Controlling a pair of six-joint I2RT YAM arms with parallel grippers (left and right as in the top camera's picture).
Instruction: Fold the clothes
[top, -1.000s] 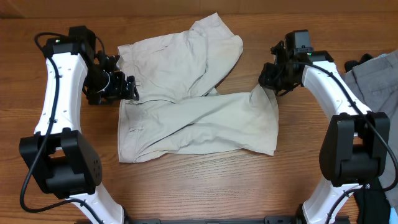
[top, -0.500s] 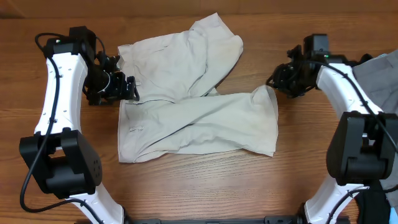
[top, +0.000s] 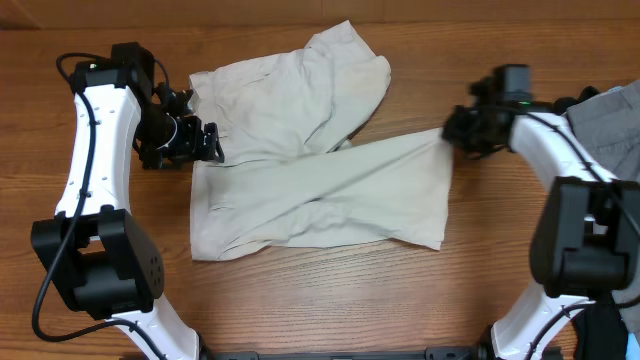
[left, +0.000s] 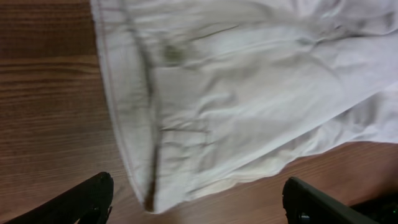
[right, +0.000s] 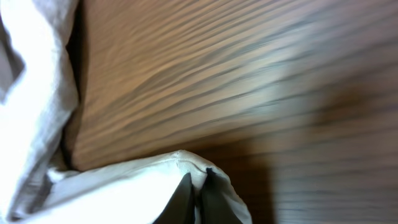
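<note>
Overhead finds the pair of light cream cotton shorts (top: 300, 180) spread on the brown wooden table (top: 330, 300), long axis left-to-right, lower leg's hem corner clamped in the right gripper (top: 455, 132), with the left gripper (top: 210, 142) spread wide beside the waistband.

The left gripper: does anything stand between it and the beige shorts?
Nothing visible does. The left gripper hangs open at the waistband edge of the shorts, and the cloth lies uncovered right below its fingers. The right gripper is shut on the corner of one leg.
</note>
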